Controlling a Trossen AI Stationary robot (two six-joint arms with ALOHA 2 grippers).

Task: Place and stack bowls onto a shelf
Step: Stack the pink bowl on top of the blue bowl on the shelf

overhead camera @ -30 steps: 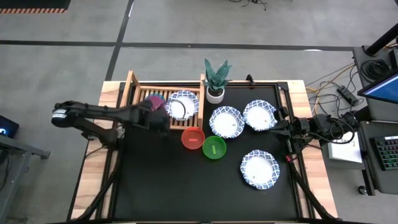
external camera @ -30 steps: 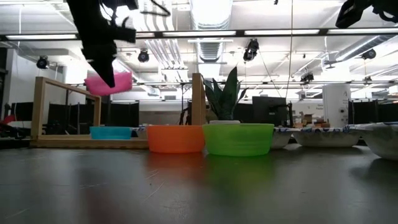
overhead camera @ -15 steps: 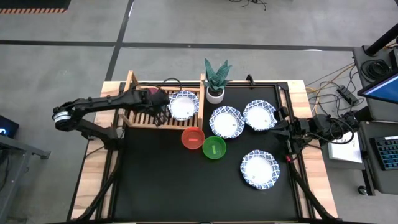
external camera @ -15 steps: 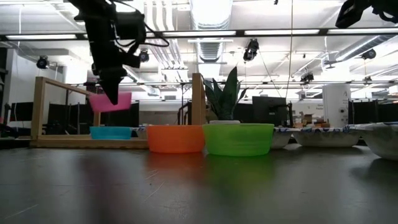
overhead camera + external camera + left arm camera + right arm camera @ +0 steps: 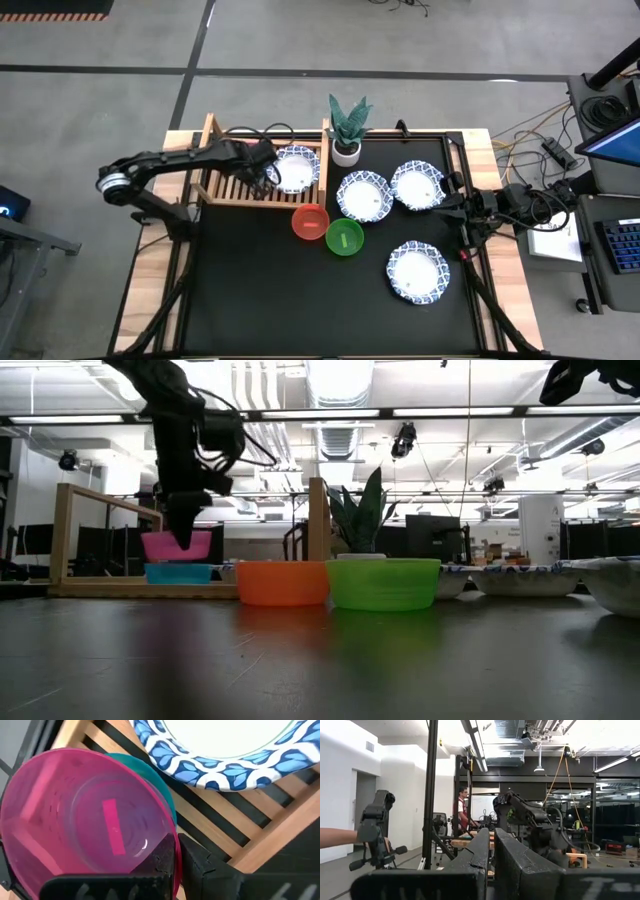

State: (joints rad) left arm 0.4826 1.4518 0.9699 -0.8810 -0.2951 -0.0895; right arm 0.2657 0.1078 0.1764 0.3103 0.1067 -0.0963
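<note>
My left gripper (image 5: 265, 172) is over the wooden slatted shelf (image 5: 226, 186) at the table's far left. It is shut on the magenta bowl (image 5: 177, 545). That bowl sits level right on top of the blue bowl (image 5: 180, 572), whose rim shows beside it in the left wrist view (image 5: 161, 787). A white bowl with a blue patterned rim (image 5: 296, 170) rests on the shelf's right half. My right gripper (image 5: 462, 208) waits shut and empty at the table's right edge. My left gripper pinches the magenta bowl's rim (image 5: 170, 836), one finger inside (image 5: 161, 857) the bowl and one outside (image 5: 197, 857). The fingers come from above, pointing down. The bowl is upright and level, its bottom at the blue bowl's rim; whether it rests in it I cannot tell.
On the black mat stand a red bowl (image 5: 310, 221), a green bowl (image 5: 344, 237) and three white patterned bowls (image 5: 365, 196) (image 5: 417, 186) (image 5: 419, 272). A potted plant (image 5: 347, 130) stands beside the shelf's right rail. A person (image 5: 462, 810) shows in the room behind.
My left gripper has moved from the shelf's near side toward the table's far edge and down, carrying the magenta bowl. The bowl was tilted and high above the shelf; now it is level, right on top of the blue bowl.
</note>
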